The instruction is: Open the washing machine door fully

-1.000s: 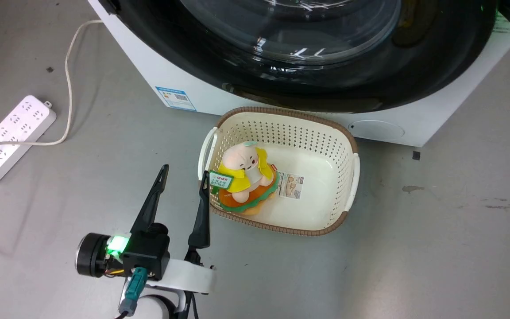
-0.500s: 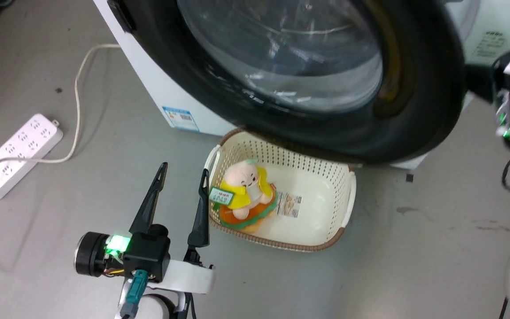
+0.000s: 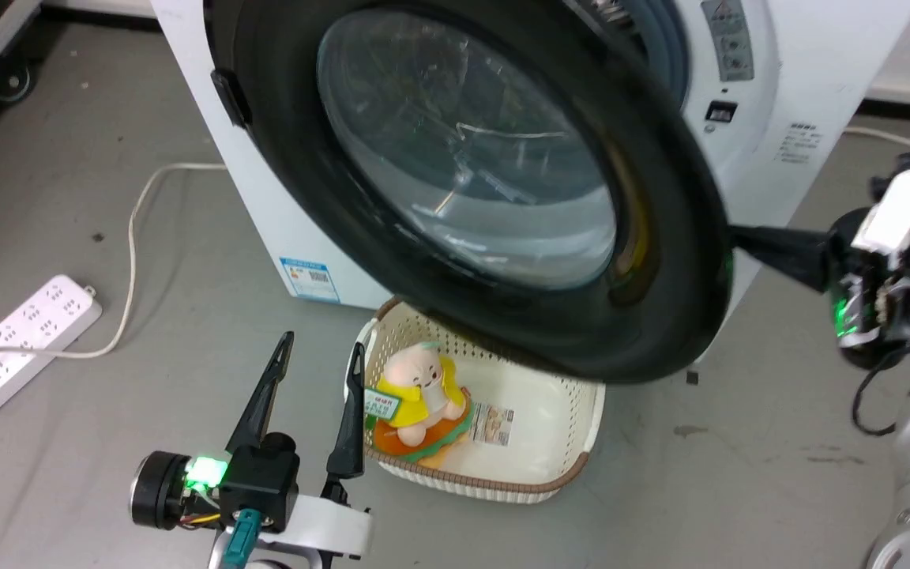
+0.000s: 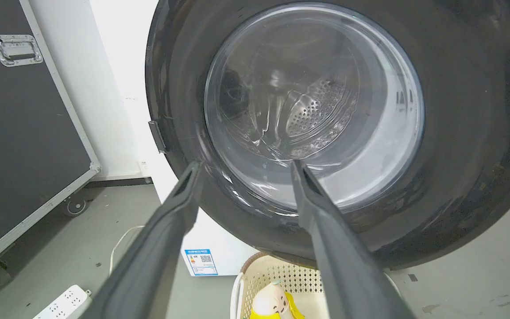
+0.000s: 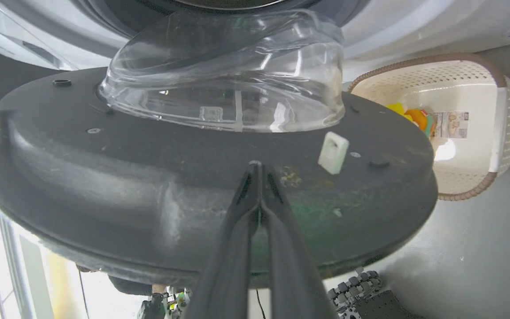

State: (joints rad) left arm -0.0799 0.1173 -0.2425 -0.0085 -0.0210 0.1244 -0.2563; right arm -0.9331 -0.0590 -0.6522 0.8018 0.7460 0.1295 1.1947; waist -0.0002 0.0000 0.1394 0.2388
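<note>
Step in hand, judged: swinging out. Washing machine door (image 3: 463,182) partly open, upper centre of head view, overhanging laundry basket (image 3: 585,462).

Right gripper (image 5: 257,166): 2 fingers pressed together, tips on door's inner face.

Left gripper (image 3: 322,342): fingers wide, empty.

Next likely: push along arc toward frame left.

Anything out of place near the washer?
The laundry basket holding a plush toy sits right under the partly open washing machine door, whose lower edge overhangs it. No damage visible.

Plush toy (image 3: 419,391), seemingly tagged, in basket (image 3: 551,431)
</note>
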